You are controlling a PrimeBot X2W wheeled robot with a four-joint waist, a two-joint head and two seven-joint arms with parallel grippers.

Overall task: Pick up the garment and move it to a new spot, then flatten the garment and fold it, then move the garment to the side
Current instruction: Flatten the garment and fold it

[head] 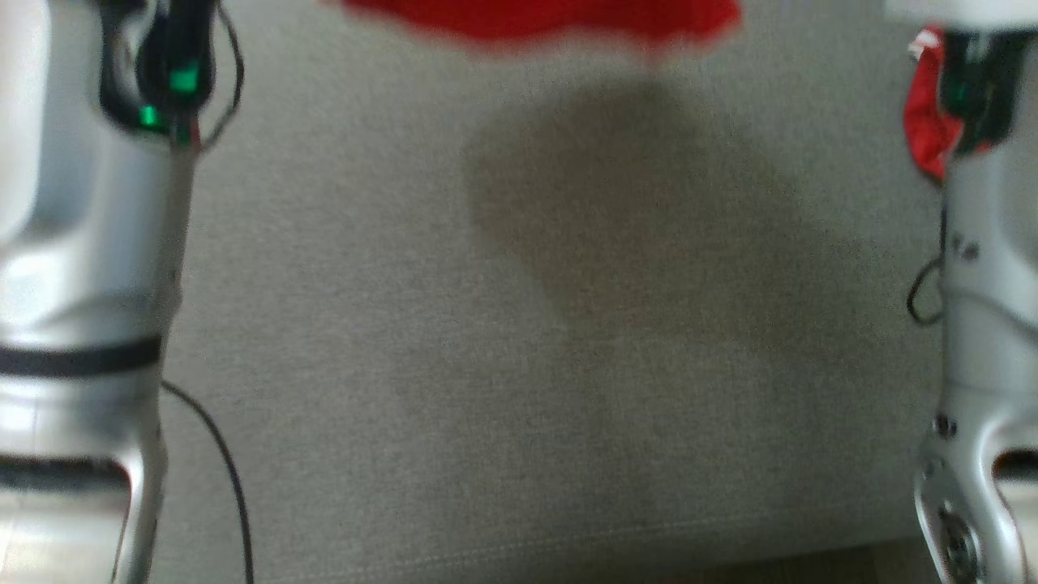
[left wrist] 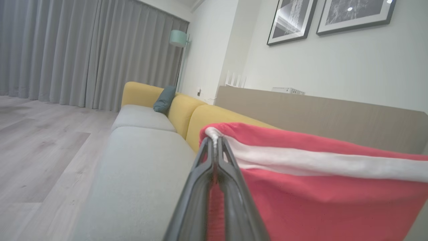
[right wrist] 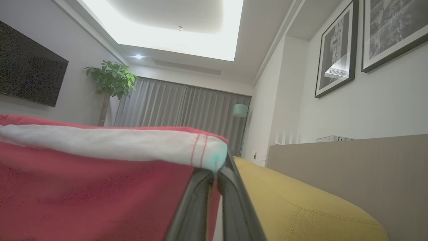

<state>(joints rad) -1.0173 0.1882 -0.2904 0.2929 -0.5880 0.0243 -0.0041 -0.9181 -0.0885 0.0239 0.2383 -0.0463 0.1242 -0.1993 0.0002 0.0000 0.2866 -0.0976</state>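
Left gripper (left wrist: 214, 139): fingers pressed together on one top corner of the garment (left wrist: 317, 187), pinching the end of its white band. Grip firm, no gap between the fingers apart from the cloth itself.

Right gripper (right wrist: 219, 167): likewise clamped on the opposite top corner, at the stitched end of the same white band.

Garment: red cloth, held up off the sofa and stretched between the two grippers, with the white band running along its upper edge and the red body hanging below. In the head view its lower hem is a blurred red strip at the top edge, with a bunch of red cloth beside the right forearm (head: 985, 284).

Sofa: the grey seat (head: 568, 405) lies under the garment and carries a broad shadow (head: 632, 219). The yellow backrest (right wrist: 294, 201) stands just behind the held cloth.

Surroundings: a teal cushion (left wrist: 164, 98) lies further along the sofa, well apart from the garment; grey curtains (left wrist: 83, 50) hang beyond a wooden floor (left wrist: 40, 144)
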